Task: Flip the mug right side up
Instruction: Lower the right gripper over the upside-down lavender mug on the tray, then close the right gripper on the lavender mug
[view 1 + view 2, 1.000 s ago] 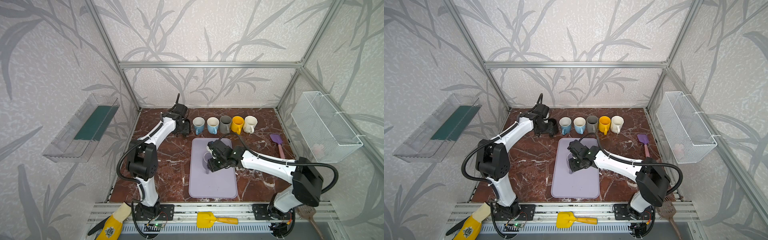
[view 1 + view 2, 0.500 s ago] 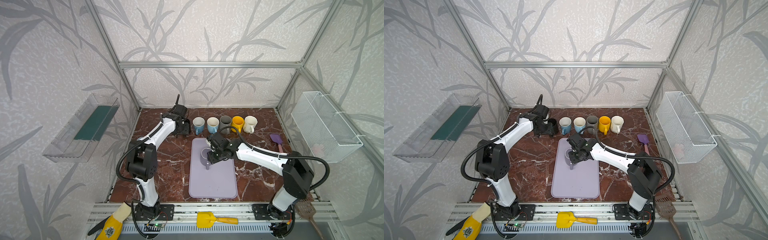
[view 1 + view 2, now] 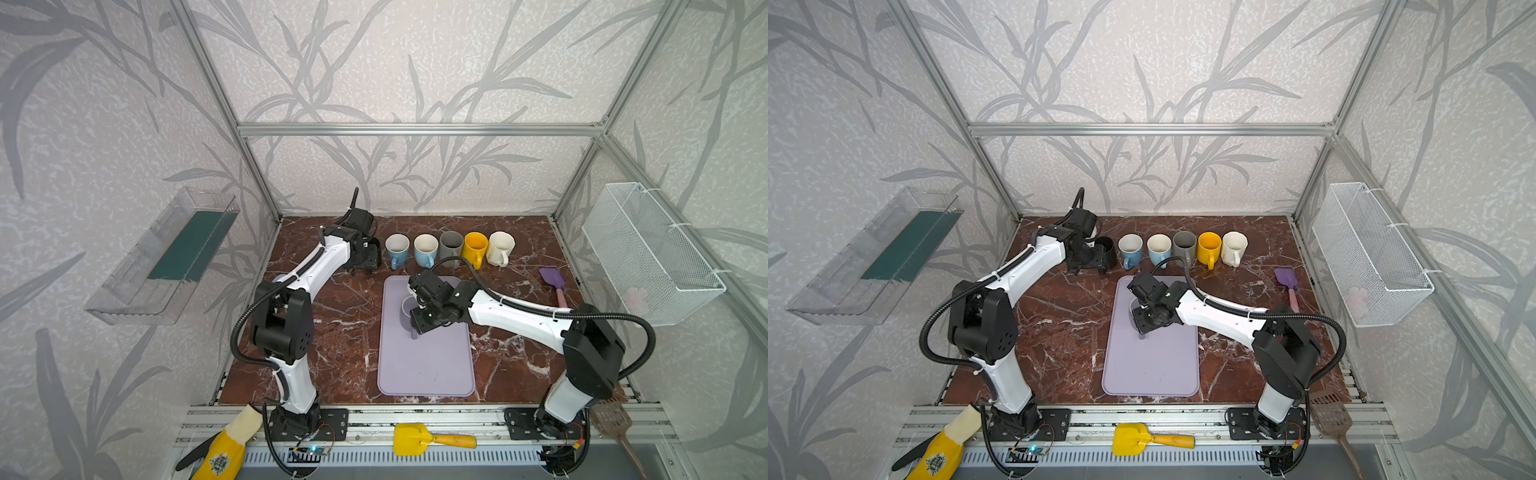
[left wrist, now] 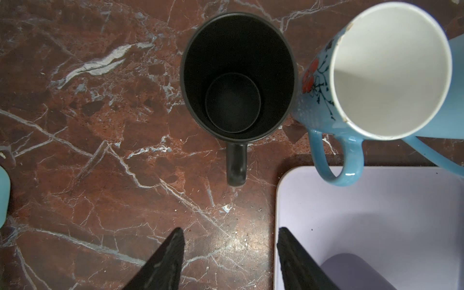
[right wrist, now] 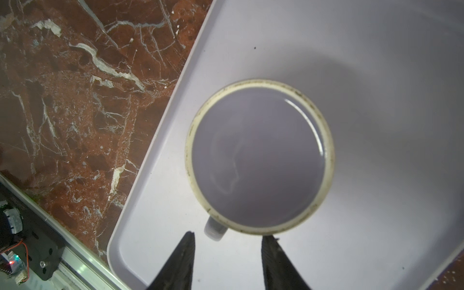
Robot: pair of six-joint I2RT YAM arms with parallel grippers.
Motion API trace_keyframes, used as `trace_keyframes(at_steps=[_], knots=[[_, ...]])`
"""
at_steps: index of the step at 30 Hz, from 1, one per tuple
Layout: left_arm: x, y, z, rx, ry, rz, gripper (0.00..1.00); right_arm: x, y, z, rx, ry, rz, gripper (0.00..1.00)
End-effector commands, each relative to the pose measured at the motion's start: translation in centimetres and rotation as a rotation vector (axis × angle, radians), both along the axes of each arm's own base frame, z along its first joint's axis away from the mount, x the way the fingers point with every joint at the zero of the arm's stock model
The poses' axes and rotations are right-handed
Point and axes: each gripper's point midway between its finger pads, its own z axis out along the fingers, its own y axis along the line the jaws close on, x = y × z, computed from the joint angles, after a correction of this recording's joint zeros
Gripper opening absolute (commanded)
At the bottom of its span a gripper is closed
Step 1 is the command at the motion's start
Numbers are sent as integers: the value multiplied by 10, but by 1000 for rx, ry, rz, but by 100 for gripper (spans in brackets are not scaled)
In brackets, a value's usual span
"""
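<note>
Can see just a sliver of the mug [image 3: 404, 311] under the right gripper [image 3: 417, 327] in both top views; clear in the right wrist view. Loses most of the light blue mug [image 4: 458, 100] at the left wrist view's edge.

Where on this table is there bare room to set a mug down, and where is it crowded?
Free: the near half of the lilac tray, in front of the upturned mug; also the marble between tray and left arm. Crowded: the back edge, a row from black mug to cream mug.
</note>
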Motion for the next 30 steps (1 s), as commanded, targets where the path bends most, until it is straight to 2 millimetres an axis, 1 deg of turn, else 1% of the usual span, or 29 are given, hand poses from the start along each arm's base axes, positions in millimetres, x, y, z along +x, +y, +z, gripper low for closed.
trace_keyframes(at_steps=[1, 5, 10, 13, 17, 21, 23, 27, 30], knots=[[-6, 5, 8, 8, -8, 6, 62, -1, 0, -9, -43, 19, -26, 45], [-6, 5, 8, 6, -7, 5, 62, -2, -1, -14, -72, 23, -30, 45], [-7, 7, 8, 20, -4, 8, 61, 0, -8, -21, -122, 15, -34, 45], [-7, 7, 8, 21, -6, 8, 61, 4, -16, -23, -176, -3, -34, 45], [-8, 8, 9, 22, -7, 10, 61, 13, -34, -23, -261, -28, -50, 45], [-8, 8, 11, 22, -11, 8, 61, 22, -48, -24, -292, -31, -59, 44], [-9, 9, 12, 25, -11, 10, 61, 24, -52, -25, -298, -29, -51, 44], [-11, 10, 13, 31, -11, 8, 61, 25, -46, -25, -276, -17, 14, 42], [-13, 11, 13, 33, -12, 9, 61, 25, -44, -26, -283, -9, 44, 38]])
